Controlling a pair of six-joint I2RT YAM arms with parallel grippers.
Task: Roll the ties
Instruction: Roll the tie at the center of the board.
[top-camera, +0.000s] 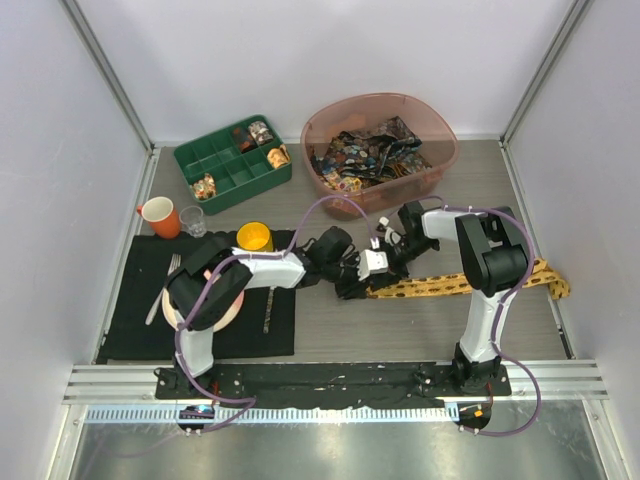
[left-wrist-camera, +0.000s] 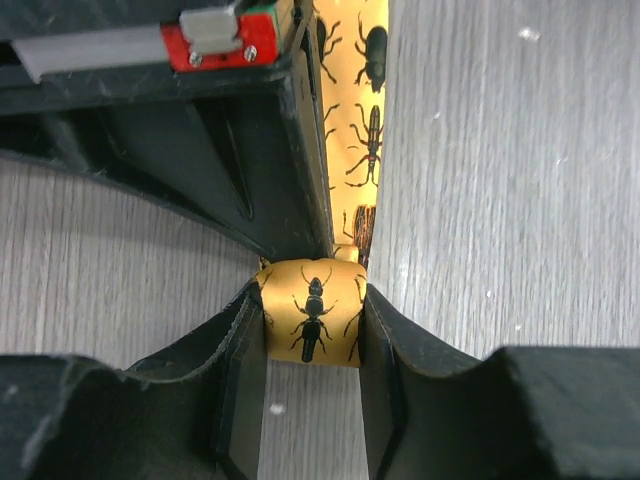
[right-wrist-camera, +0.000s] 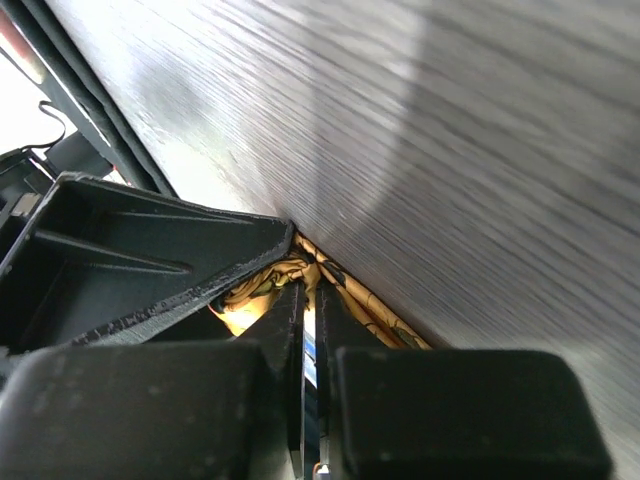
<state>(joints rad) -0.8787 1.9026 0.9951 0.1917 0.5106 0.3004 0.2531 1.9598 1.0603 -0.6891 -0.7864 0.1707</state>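
A yellow-orange tie (top-camera: 455, 284) printed with dark beetles lies stretched toward the right edge of the wooden table. Its left end is wound into a small roll (left-wrist-camera: 312, 315). My left gripper (left-wrist-camera: 312, 335) is shut on that roll, one finger on each side. My right gripper (right-wrist-camera: 310, 290) is shut, its tips pinching yellow fabric (right-wrist-camera: 262, 285) right beside the left gripper's finger. From above, both grippers (top-camera: 362, 270) meet at the tie's left end. More ties (top-camera: 372, 155), dark with busy prints, lie piled in the pink tub (top-camera: 440, 125).
A green compartment tray (top-camera: 225, 170) stands at the back left. A red mug (top-camera: 160, 215), a glass (top-camera: 193, 221) and a yellow cup (top-camera: 254, 237) border a black mat (top-camera: 140, 330) that carries a plate and cutlery. White walls enclose the table.
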